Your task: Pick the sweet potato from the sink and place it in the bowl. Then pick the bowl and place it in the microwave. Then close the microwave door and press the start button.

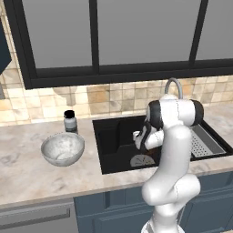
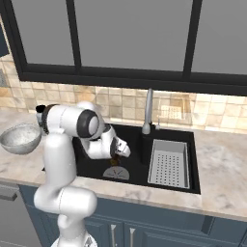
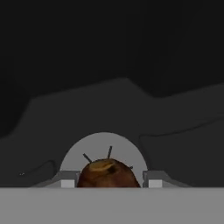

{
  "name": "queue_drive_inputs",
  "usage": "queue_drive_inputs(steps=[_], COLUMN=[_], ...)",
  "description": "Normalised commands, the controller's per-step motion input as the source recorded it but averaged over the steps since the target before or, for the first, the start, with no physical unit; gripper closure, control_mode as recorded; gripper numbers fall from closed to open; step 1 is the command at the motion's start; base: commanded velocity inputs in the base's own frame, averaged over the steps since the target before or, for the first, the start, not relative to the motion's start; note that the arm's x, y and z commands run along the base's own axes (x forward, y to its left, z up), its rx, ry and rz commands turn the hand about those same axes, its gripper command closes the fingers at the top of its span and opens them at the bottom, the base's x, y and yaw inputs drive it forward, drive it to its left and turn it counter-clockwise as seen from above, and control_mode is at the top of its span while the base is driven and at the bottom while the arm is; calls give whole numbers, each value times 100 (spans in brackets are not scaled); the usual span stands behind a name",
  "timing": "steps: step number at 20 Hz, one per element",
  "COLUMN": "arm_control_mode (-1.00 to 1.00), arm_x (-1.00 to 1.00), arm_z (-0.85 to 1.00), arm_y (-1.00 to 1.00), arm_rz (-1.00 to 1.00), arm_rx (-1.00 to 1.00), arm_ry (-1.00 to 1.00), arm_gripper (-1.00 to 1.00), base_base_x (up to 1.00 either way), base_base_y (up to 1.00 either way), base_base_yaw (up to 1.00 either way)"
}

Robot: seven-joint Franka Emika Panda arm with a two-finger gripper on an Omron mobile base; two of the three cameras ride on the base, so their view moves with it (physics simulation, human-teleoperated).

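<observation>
The sweet potato (image 3: 108, 173) sits low in the black sink (image 1: 107, 136), over the round grey drain (image 3: 103, 144), and in the hand view it lies directly between the two finger tips (image 3: 68, 183) of the tool (image 3: 108, 183), which stand one on each side of it. The tips look pressed against its flanks, so the tool appears to be clamped on the sweet potato, though the lower part of the contact is cut off and full closure cannot be confirmed. In the right base view the sweet potato (image 2: 114, 159) shows as a small brown lump just under the hand, above the drain (image 2: 116, 172). It is probably light, firm and stiff, with a rounded, slightly rough skin that could roll or twist if held off-centre; across its narrow middle, as the tips are now set, seems the sound place to grip. The marbled bowl (image 1: 63, 148) stands on the table (image 1: 27, 168) to the left of the sink, well apart from the hand, with a small black-capped bottle (image 1: 69, 121) just behind it near the tiled wall. The curved faucet (image 1: 173, 86) rises behind the basin and a perforated metal tray (image 2: 169, 163) fills its right compartment. The sink's left wall and rim stand between the sweet potato and the bowl, so a lift clear of them is likely needed.
</observation>
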Motion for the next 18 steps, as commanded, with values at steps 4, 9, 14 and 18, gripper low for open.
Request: queue_drive_inputs(steps=[4,9,14,18], arm_control_mode=[-100,-100,-100,-100], arm_x=[0,-1,-14,-25], arm_z=[100,100,100,100], arm_y=[35,41,81,79], arm_rz=[5,9,14,14], arm_rx=[-7,-4,-4,0], arm_ry=[-29,-18,-5,0], arm_gripper=[100,100,100,100], base_base_x=[0,0,0,0], base_base_y=[0,0,0,0], base_base_yaw=[0,0,0,0])
